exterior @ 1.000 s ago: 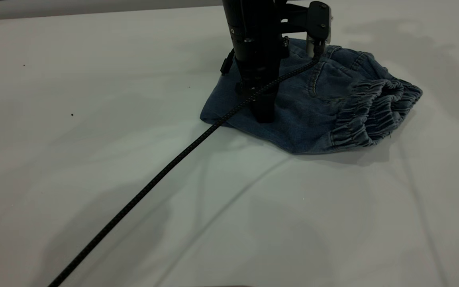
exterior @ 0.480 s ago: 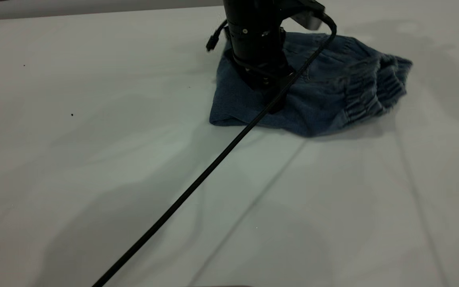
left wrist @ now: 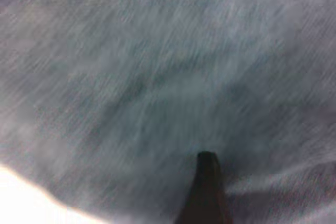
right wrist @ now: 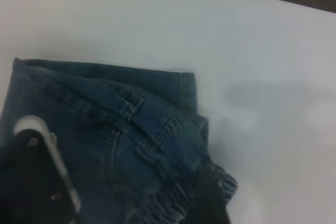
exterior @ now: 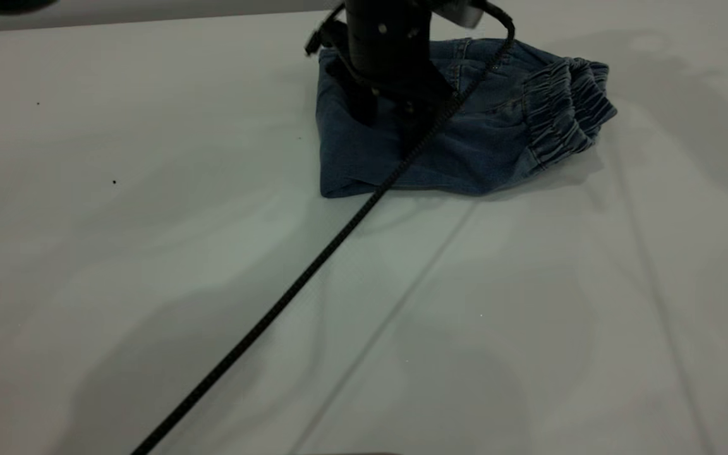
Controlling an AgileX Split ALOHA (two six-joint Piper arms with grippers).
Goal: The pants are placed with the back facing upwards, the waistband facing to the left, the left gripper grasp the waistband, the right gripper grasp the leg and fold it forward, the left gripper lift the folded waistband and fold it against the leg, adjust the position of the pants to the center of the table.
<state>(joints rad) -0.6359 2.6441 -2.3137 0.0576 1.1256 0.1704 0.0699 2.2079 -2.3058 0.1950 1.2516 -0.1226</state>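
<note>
Folded faded blue denim pants [exterior: 465, 139] sit upper centre of the white tabletop [exterior: 149, 253]. Matte black left gripper [exterior: 395, 123] is lifting off them, fingers apparently spread, though partly hidden. Risk: dragging may bunch the fold undone.

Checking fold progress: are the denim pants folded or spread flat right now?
Folded. The short blue denim pants lie as a compact layered bundle, gathered elastic waistband doubled at its right end, the black left gripper lifting off the top.

Large white table [exterior: 149, 284], faintly creased, a few dark specks. Folded pants [exterior: 465, 145] lying near far edge, gathered waistband [exterior: 566, 114] toward right edge.
</note>
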